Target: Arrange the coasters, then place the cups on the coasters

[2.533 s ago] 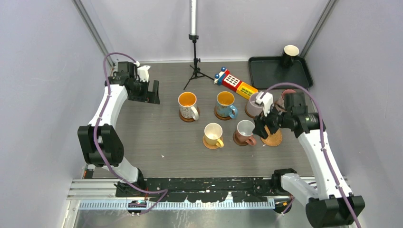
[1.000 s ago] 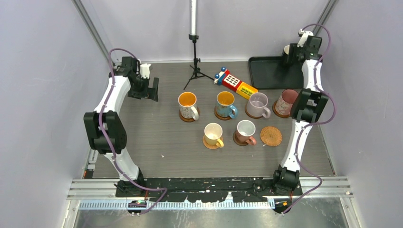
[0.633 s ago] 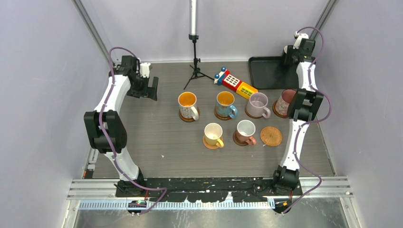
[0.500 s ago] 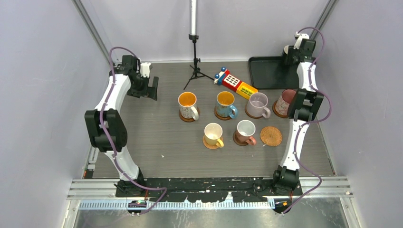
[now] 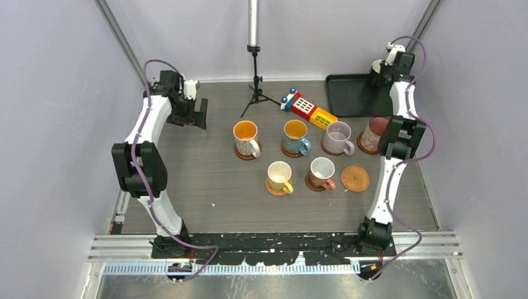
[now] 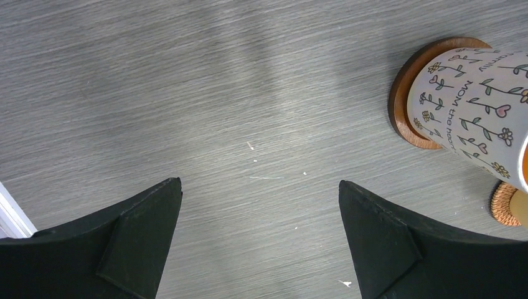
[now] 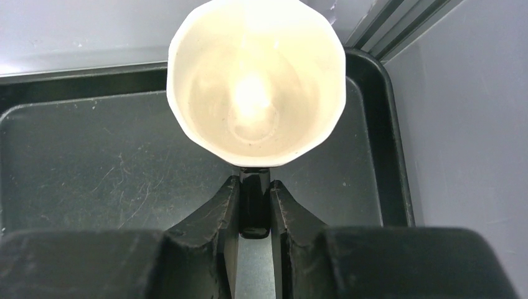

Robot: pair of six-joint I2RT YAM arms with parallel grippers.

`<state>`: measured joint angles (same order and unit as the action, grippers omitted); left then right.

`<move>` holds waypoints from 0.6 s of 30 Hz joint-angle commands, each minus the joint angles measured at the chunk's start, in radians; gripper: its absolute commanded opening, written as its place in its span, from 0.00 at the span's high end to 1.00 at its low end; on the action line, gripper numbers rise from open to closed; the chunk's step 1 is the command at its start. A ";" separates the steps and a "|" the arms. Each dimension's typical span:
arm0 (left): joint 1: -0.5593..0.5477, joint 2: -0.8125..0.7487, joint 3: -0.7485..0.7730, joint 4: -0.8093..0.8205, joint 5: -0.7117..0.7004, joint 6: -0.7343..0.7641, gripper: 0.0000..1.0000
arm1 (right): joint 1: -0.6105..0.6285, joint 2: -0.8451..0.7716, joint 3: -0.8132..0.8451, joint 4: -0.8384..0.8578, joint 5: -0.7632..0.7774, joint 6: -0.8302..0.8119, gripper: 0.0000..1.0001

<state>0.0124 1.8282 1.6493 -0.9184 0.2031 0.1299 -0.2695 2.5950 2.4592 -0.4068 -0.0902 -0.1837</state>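
The right end effector point(image 7: 255, 190) has just closed on the handle point(image 7: 255, 215) of the black cup point(image 7: 255, 81) in the tray's point(image 7: 93, 168) far right corner, readying it for the bare coaster point(image 5: 355, 179) in front of the tray; the left end effector point(image 6: 258, 243) hangs wide open, empty.

Grey woodgrain table point(image 5: 205, 180) w/ lilac walls point(image 5: 56, 124).

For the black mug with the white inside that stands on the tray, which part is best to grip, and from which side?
Grip the handle, coming from the open middle of the tray. The black mug stands upright near its far right corner, walls close behind, and its thin handle points away from them. The right gripper is shut on it this way.
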 commanded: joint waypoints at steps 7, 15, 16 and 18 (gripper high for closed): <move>-0.002 -0.021 -0.004 0.008 0.037 -0.022 0.00 | -0.001 -0.249 -0.205 0.021 -0.207 0.032 0.96; -0.001 -0.045 -0.036 0.016 0.049 -0.026 0.00 | 0.000 -0.376 -0.406 0.008 -0.334 0.009 0.96; -0.001 -0.047 -0.040 0.015 0.051 -0.026 0.00 | 0.000 -0.388 -0.423 -0.002 -0.346 -0.009 0.96; 0.000 -0.052 -0.046 0.015 0.053 -0.025 0.00 | 0.002 -0.425 -0.485 -0.017 -0.365 -0.053 0.96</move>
<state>0.0124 1.8278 1.6146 -0.9169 0.2321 0.1112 -0.2722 2.3123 2.0449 -0.4274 -0.3515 -0.1776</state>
